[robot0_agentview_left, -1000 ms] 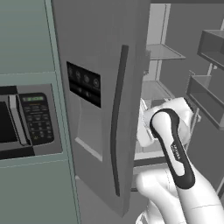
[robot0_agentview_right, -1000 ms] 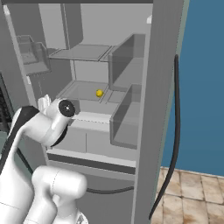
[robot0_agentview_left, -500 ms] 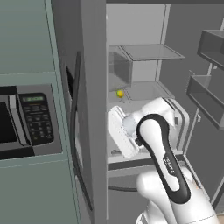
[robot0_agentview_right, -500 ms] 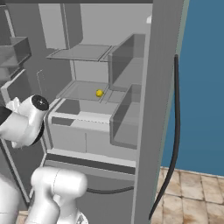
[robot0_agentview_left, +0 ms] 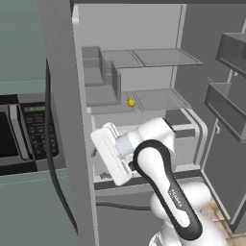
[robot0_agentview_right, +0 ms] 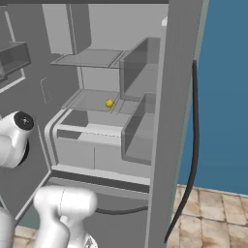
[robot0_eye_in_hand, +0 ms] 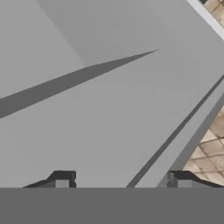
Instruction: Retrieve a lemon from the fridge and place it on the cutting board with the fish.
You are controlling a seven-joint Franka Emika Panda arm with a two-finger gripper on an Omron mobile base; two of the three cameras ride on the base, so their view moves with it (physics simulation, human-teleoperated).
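A: Where is the lemon (robot0_agentview_left: 131, 103)?

B: On a pale grey shelf (robot0_agentview_left: 158, 99) in the middle of the fridge (robot0_agentview_right: 145, 121), lying near the shelf's front left corner in the left base view. It is a small, round, bright yellow spot, the only strong colour in there. In the right base view it lies just left of the right door's see-through bins (robot0_agentview_right: 138, 68).

A: What has changed since a second ago?

B: The left door (robot0_agentview_left: 65, 125) was only partly open then, its black panel and dark bar handle facing the camera. Now it stands swung wide, seen edge-on, and the whole interior is exposed. The lemon has not moved. The arm has turned too: its white hand now points left at the door's inner side, below the lemon's shelf.

A: And the gripper (robot0_eye_in_hand: 118, 180)?

B: In the hand view the two dark finger tips stand well apart with nothing between them, facing a flat, smooth grey panel. They clamp on nothing.

A: What are the surfaces like?

B: Everything inside is matt grey and boxy: thin flat shelves, a rounded-cornered drawer (robot0_agentview_right: 92, 145) under the lemon's shelf, square bins (robot0_agentview_left: 226, 103) on the right door. A thin dark door handle runs in a curve down the fridge's outer side in front of a plain blue wall (robot0_agentview_right: 225, 92). The floor (robot0_agentview_right: 213, 218) is tan stone tile. Left of the door is a microwave (robot0_agentview_left: 26, 132) with a dark keypad.
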